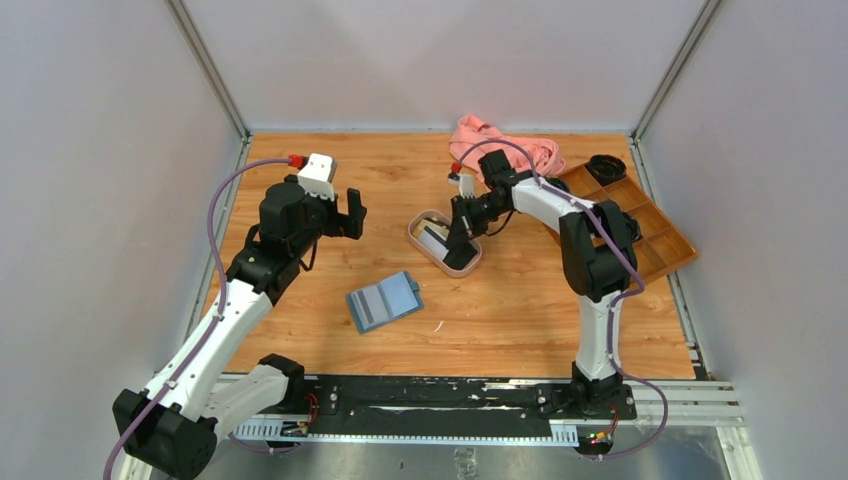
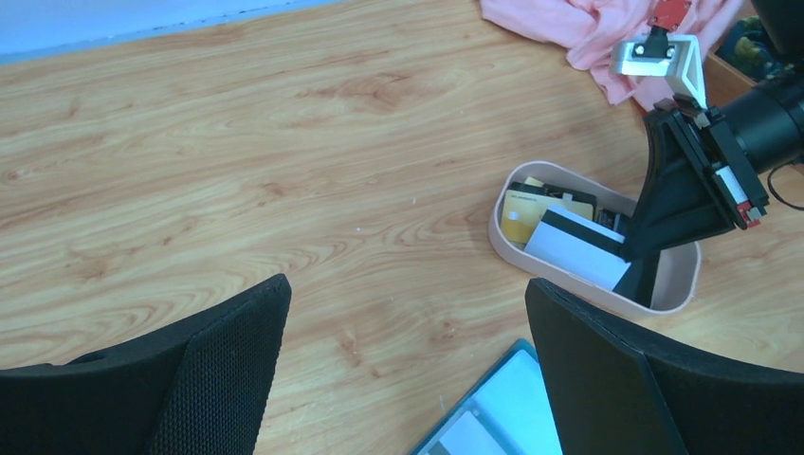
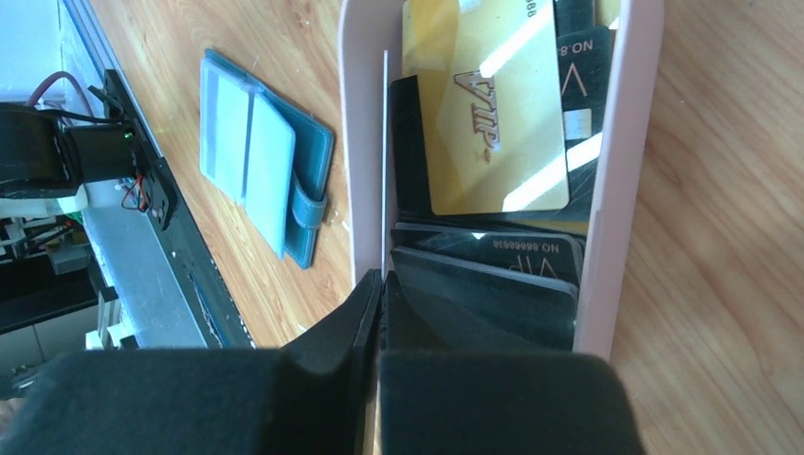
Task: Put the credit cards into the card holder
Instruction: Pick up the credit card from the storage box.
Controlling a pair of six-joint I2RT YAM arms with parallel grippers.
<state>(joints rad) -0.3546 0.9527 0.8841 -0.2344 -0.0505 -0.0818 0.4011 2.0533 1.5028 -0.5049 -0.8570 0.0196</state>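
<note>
From above, the right gripper (image 1: 462,248) reaches into the oval tray (image 1: 418,236) that holds the credit cards (image 1: 436,235). The card holder (image 1: 384,300) lies open on the desk (image 1: 560,320) to the near left of it, between both arms, its long axis nearly across. The left wrist view shows the left gripper (image 2: 408,289) wide open and empty. In the right wrist view, the jaws pinch a white card (image 3: 384,142) on its edge.

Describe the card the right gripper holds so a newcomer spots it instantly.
On the wooden table, find the oval pinkish tray near the middle. The right gripper reaches into it, shut on a thin white card with a black stripe, standing tilted on edge by the tray's wall. Its neighbours, a gold card and black cards, sit in the tray too.
</note>
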